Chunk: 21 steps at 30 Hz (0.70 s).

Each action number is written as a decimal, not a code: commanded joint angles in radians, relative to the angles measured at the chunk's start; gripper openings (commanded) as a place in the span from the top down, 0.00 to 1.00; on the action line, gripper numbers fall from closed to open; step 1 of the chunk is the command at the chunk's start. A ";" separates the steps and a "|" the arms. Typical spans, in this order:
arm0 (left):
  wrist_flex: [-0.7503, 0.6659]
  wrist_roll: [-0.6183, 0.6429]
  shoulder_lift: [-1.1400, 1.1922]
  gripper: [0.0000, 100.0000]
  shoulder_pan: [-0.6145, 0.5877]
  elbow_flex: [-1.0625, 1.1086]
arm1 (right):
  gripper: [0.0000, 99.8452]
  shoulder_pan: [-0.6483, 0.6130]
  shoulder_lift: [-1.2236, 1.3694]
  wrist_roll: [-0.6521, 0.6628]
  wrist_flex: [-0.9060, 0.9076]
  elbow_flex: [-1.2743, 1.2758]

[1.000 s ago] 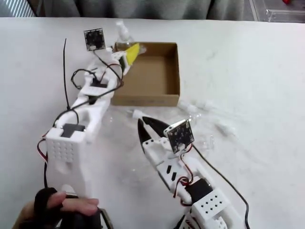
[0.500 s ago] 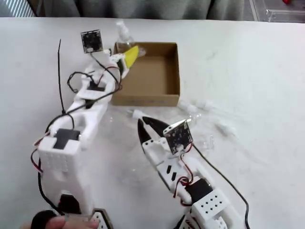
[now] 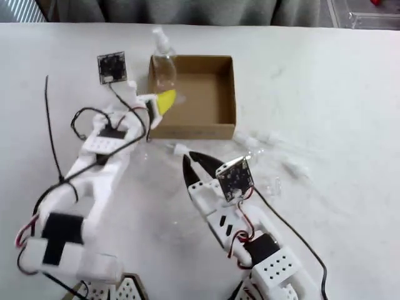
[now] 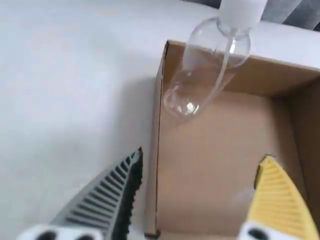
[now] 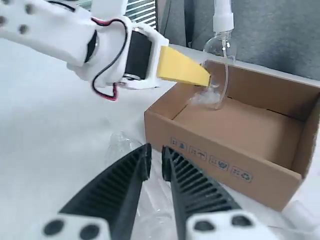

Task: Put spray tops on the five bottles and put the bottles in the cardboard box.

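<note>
One bottle [image 3: 164, 67] with spray top [image 3: 160, 36] standing in cardboard box [image 3: 234, 94] corner, left gripper [image 4: 202, 155] spread wide near it (not touching), right gripper [image 5: 155, 149] nearly closed, empty, low over table [image 3: 325, 75] near loose clear pieces [image 3: 257, 139].

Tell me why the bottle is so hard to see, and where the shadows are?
High view: the bottle is clear, so the box shows through it. Left wrist view: a bright glint sits on its bottom, and a soft shadow lies on the table beside the box. Right wrist view: the bottle looks pale against the grey backdrop.
</note>
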 commanded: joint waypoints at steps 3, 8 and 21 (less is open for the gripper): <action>0.068 0.003 -0.394 0.66 0.031 0.204 | 0.97 0.012 -0.004 0.011 0.007 -0.005; 0.261 0.003 -0.704 0.66 0.061 0.334 | 0.97 0.012 -0.008 0.012 0.005 0.011; 0.879 0.064 -1.176 0.66 0.051 0.393 | 0.97 0.010 -0.004 0.012 0.007 0.011</action>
